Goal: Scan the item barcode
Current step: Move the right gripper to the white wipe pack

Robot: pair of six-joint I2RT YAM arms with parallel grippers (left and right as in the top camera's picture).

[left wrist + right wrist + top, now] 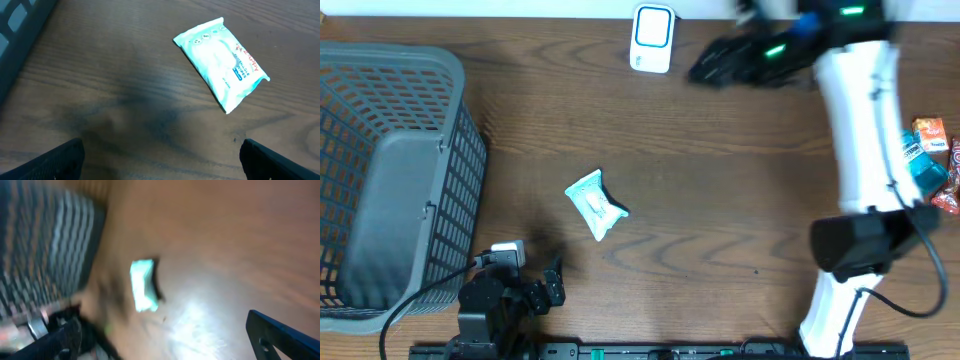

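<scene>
A pale teal packet of wipes point(595, 205) lies flat on the wooden worktop point(720, 200), around its middle and a little toward the left and near edges. Neither gripper touches it.

The left gripper point(545, 285) sits low by the near edge, just short of the packet. In the left wrist view its fingers stand wide apart at the bottom corners with only bare wood between them.

The right gripper point(715, 62) is blurred in the overhead view and hangs by the far edge, just beside a white scanner point(652, 38). Its wrist view is smeared, but its fingers also show spread wide with nothing between them.

A grey basket point(465, 170) fills the left edge. Some snack packets point(930, 160) lie at the right edge.
</scene>
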